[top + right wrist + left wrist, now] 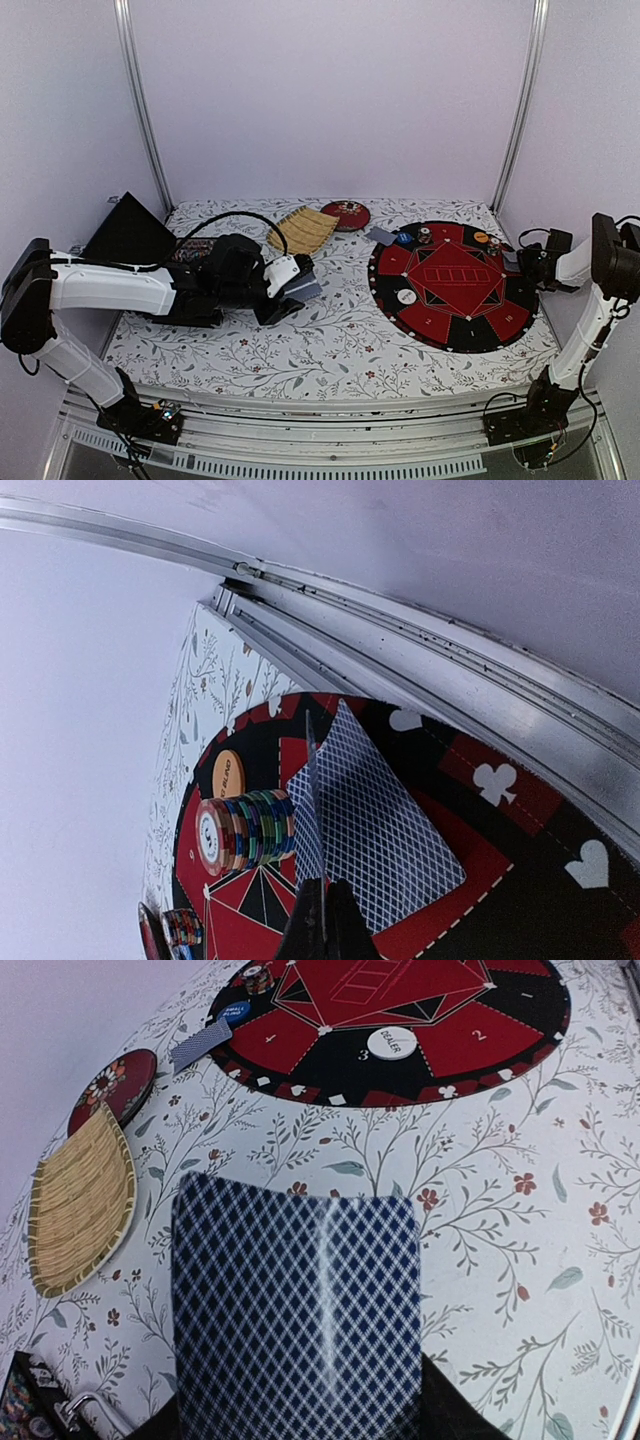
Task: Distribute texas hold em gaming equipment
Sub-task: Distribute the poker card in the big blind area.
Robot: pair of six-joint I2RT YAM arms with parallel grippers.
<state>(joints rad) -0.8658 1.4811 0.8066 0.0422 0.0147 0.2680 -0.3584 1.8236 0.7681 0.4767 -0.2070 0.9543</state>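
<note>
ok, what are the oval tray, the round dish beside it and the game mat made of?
Oval tray: looks like woven bamboo or straw, matte tan, with a visible weave and a bound rim.
Round dish: probably lacquered wood or plastic, smooth red with a flower pattern; can't tell which.
Game mat: seems to be thin printed felt or rubber, matte, lying flat.

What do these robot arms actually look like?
The left arm and right arm are white tubes with bulky black joints, black bases and thin black cables. The left gripper is white-and-black, the right gripper black.
</note>
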